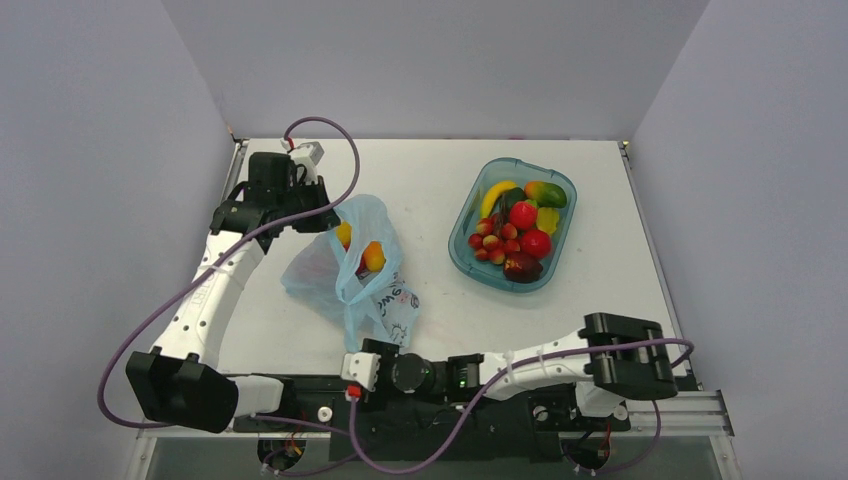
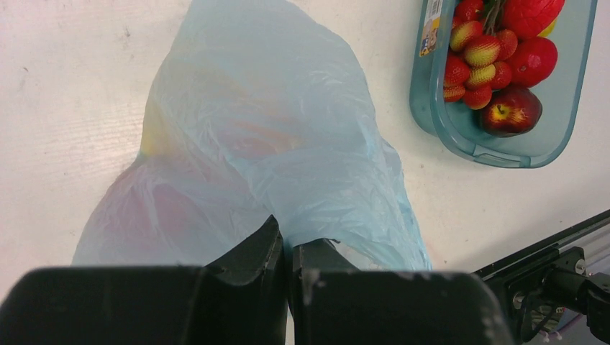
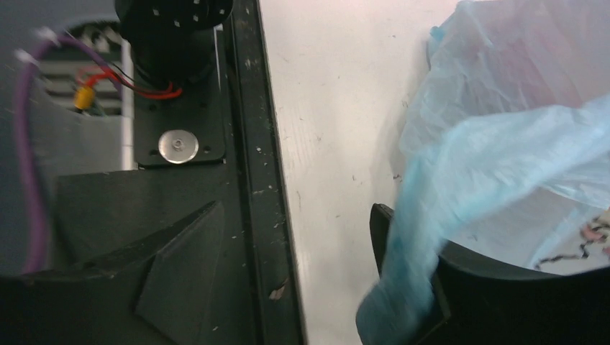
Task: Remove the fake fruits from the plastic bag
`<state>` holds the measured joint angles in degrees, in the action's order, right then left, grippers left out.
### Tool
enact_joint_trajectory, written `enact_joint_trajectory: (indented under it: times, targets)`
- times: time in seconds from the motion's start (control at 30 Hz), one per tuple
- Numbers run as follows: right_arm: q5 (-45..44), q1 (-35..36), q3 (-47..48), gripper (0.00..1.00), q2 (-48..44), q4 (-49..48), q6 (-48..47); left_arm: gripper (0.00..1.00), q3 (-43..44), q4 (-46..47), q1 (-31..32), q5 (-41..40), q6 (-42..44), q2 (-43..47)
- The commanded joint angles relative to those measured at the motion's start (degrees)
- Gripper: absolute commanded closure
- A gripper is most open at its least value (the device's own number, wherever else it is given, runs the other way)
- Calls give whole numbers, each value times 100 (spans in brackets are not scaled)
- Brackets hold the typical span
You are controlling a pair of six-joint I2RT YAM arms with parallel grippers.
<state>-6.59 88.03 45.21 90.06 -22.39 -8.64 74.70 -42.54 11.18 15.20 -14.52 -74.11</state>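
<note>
While the left gripper (image 2: 288, 248) pinches the bag (image 2: 273, 129) at its far edge, the fruits (image 1: 372, 257) sit inside it.
The bag lies left of the tub (image 1: 512, 225); the right gripper (image 3: 295, 215) gapes wide, blue plastic draped over one finger.

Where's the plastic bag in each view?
Top external: plastic bag left of centre, just beyond the arm bases.
Left wrist: bag fills the middle.
Right wrist: bag along the right side.
Shared landmark: black base rail, at the bottom in top external, lower right in left wrist, left of centre in right wrist.
</note>
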Motion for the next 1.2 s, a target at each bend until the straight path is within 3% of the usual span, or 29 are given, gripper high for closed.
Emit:
enact_joint_trajectory:
  times: [0.0, 0.23, 0.4, 0.63, 0.77, 0.93, 1.0, 1.03, 1.07, 1.1, 1.17]
  targets:
    - [896, -324, -374, 26, -1373, -401, 1591, 100, -212, 897, -45, 115, 162, 304]
    - [777, -756, -828, 23, -3298, 490, 2287, 100, -192, 763, -50, 6, 217, 439]
    - [514, -1254, -1114, 19, -4013, 604, 2712, 100, -132, 657, -47, -57, 75, 407]
    - [-333, -1423, -1375, 15, -3470, -352, 4185, 100, -54, 685, -40, -96, -615, 197]
    - [-599, -1270, -1344, 15, -2784, -888, 3670, 100, 43, 768, -37, -199, -966, 34]
    - [-505, -1077, -655, 19, -1636, -1085, 2437, 100, 318, 818, -41, -336, -1268, -318]
    - [-947, -840, -203, 29, -1187, -1031, 1680, 100, 513, 776, -30, -364, -1262, -482]
    - [-1111, -724, 29, 52, -974, -727, 1169, 100, 685, 726, -33, -420, -1219, -539]
    - [-1387, -644, 587, 65, -551, -523, 885, 100, 778, 706, -45, -470, -1180, -670]
    - [-1485, -610, 837, 85, -327, -205, 347, 100, 1061, 638, -56, -476, -1073, -752]
    - [-1305, -521, 1540, 100, 340, 13, -488, 100, 1531, 425, -95, -433, -875, -1061]
